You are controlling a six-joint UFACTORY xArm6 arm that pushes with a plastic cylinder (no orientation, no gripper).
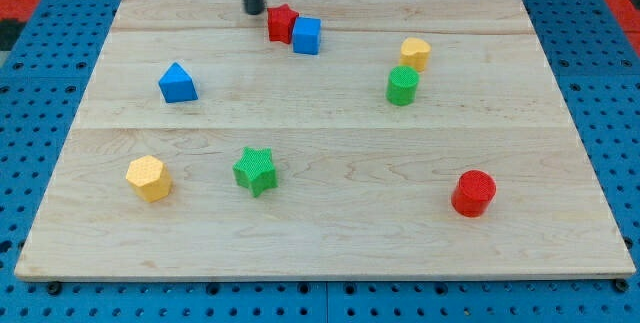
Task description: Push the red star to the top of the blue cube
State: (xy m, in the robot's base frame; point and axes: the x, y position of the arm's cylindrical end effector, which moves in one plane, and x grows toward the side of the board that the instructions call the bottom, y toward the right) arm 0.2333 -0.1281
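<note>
One arm element is visible: a straight dark rod entering from the view's top edge, left of centre, standing close to vertical with no evident tilt. My tip (254, 11) is the rod's lower end, blunt and dark, positioned near the view's top and appearing to meet the surface beneath it, though actual contact cannot be confirmed from this angle. Only the short lower length of the rod shows; the rest of the arm, including wrist and joints, lies outside the frame.

My tip (254, 10) beside red star (282, 23)
</note>
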